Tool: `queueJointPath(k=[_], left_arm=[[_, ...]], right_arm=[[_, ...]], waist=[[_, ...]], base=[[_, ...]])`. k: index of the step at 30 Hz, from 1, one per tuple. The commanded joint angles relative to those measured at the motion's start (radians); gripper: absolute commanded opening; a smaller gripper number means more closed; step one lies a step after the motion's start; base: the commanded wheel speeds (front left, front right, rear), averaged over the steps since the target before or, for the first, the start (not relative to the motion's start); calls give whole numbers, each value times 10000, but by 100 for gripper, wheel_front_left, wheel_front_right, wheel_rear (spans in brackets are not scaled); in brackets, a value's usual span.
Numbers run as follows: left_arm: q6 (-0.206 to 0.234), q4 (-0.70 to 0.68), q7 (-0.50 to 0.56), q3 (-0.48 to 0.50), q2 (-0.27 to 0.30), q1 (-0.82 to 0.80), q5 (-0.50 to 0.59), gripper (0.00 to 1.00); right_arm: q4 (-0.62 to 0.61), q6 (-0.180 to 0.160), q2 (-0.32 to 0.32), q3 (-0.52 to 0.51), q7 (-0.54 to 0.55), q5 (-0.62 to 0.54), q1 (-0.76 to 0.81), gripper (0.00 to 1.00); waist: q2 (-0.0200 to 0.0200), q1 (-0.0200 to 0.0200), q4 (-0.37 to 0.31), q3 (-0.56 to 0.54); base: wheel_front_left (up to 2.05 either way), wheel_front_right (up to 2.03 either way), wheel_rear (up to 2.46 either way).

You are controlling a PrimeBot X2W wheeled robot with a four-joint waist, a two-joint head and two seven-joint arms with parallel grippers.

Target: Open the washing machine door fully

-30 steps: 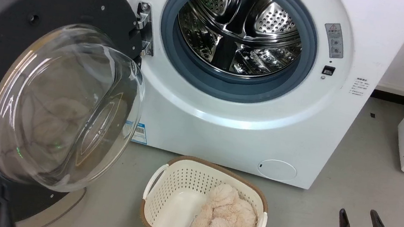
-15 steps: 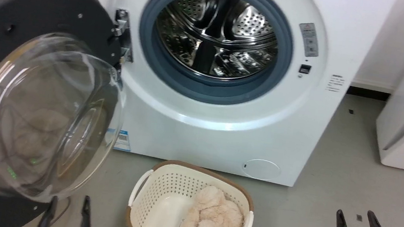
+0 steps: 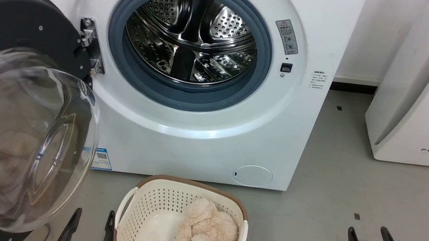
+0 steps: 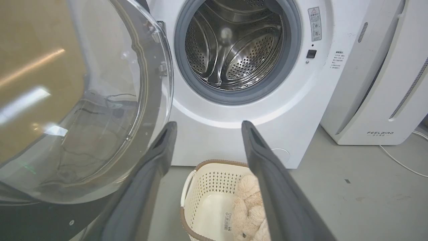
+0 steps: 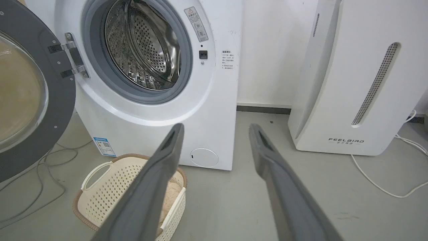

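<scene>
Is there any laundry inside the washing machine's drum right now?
No, the steel drum is bare; the fluffy beige bundle lies in the white basket.

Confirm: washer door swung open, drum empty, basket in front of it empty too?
Wrong on the basket: the head view shows a fluffy beige plush lying in it. The washing machine door is swung open and the drum is empty.

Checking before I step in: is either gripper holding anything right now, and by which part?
Nothing is held. The left gripper and right gripper both stand open and empty; neither grips the washing machine door.
</scene>
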Motion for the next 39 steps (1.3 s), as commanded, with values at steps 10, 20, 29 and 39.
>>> queueJointPath(k=[10, 20, 29, 39], left_arm=[[-34, 19, 79, -16, -30, -103, 60, 0], [-116, -5, 282, 71, -78, -263, 190, 0], [-190, -27, 465, 149, -122, -408, 307, 0], [-288, -56, 708, 253, -179, -600, 463, 0]], right_arm=[[21, 0, 1, 30, 44, -17, -56, 0], [35, 1, 2, 83, 136, -67, -183, 0], [47, 1, 4, 130, 220, -112, -298, 0], [64, 2, 6, 194, 332, -171, -451, 0]], waist=[[-1, 0, -58, 30], [-1, 0, -51, 71], [-1, 0, -45, 108], [-1, 0, -37, 157]], base=[[0, 0, 0], [0, 0, 0], [0, 0, 0], [0, 0, 0]])
